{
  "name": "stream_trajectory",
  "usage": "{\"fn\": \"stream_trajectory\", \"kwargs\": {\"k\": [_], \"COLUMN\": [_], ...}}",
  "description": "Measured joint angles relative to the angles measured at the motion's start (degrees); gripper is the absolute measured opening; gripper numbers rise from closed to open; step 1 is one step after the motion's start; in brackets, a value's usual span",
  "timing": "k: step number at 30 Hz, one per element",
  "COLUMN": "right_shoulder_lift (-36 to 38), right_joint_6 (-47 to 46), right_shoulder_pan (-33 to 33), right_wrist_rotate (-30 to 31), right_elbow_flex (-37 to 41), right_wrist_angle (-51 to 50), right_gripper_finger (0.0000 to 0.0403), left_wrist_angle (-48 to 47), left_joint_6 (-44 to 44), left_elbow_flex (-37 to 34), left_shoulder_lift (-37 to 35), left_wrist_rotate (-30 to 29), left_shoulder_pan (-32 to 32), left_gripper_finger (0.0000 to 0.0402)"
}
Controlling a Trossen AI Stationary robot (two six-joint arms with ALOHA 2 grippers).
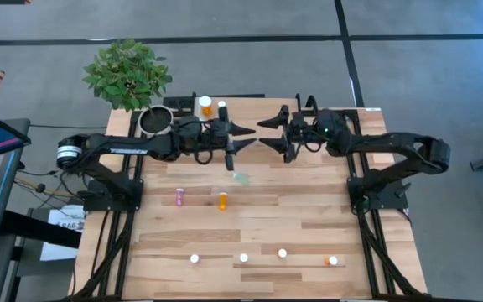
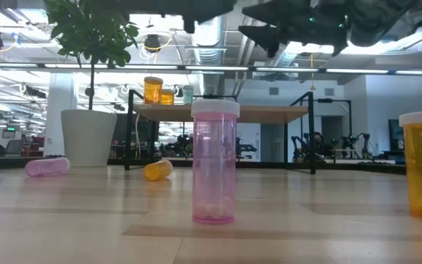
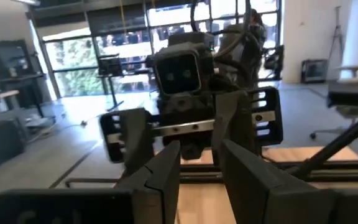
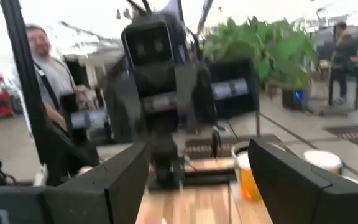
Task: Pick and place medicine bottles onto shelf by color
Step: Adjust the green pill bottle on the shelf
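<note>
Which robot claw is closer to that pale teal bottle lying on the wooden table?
Left. The left claw hangs just beside the teal bottle; the right claw sits farther across.

light: bright, even, backlit windows | shadows: soft | blur: right wrist view smeared

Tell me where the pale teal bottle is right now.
In the high view the pale teal bottle lies on its side on the table, just below the left gripper and above the orange bottle.
</note>
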State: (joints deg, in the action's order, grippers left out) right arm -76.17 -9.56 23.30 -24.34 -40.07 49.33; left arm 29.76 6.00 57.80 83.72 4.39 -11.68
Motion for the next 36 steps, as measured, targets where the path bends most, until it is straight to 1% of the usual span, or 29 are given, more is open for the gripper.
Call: {"fn": "stream_trajectory", "kwargs": {"k": [5, 7, 9, 12, 14, 18, 22, 25, 30, 36], "right_shoulder_lift": [4.1, 4.4, 3.4, 0.5, -1.6, -6.0, -11.3, -16.0, -23.5, -30.1], "right_joint_6": [2.7, 3.0, 3.0, 3.1, 3.1, 1.5, -0.6, -2.1, -4.1, -5.5], "right_shoulder_pan": [0.4, 0.2, -1.2, -4.7, -7.3, -12.2, -16.2, -18.6, -21.4, -22.9], "right_wrist_rotate": [0.4, 0.6, 2.2, 5.6, 8.6, 17.4, 24.0, 28.2, 30.9, 35.9], "right_elbow_flex": [0.0, 0.0, 0.0, 0.0, 0.1, 0.1, -0.2, -1.4, -6.0, -12.8], "right_wrist_angle": [-13.1, -18.1, -21.2, -23.4, -24.9, -25.2, -25.5, -25.6, -27.2, -36.1], "right_gripper_finger": [0.0296, 0.0296, 0.0296, 0.0296, 0.0296, 0.0296, 0.0296, 0.0296, 0.0296, 0.0296], "left_wrist_angle": [-8.9, -12.6, -14.1, -9.2, -5.1, 5.1, 11.3, 12.9, 13.3, 13.2], "left_joint_6": [2.6, 3.7, 5.0, 5.6, 4.9, 2.5, 0.8, 0.3, -0.2, -0.2], "left_elbow_flex": [0.0, 0.0, -0.2, -4.7, -9.1, -18.0, -24.3, -26.5, -27.9, -28.0], "left_shoulder_lift": [-6.4, -9.3, -11.7, -14.3, -15.6, -17.9, -19.1, -19.1, -19.0, -19.0], "left_wrist_rotate": [-2.4, -3.2, -4.4, -6.4, -7.4, -10.0, -11.6, -11.6, -11.6, -11.3], "left_shoulder_pan": [0.4, 0.8, 1.5, 2.4, 2.7, 2.7, 2.7, 2.7, 2.7, 2.7], "left_gripper_finger": [0.0102, 0.0102, 0.0102, 0.0102, 0.0102, 0.0102, 0.0102, 0.0102, 0.0102, 0.0102]}}
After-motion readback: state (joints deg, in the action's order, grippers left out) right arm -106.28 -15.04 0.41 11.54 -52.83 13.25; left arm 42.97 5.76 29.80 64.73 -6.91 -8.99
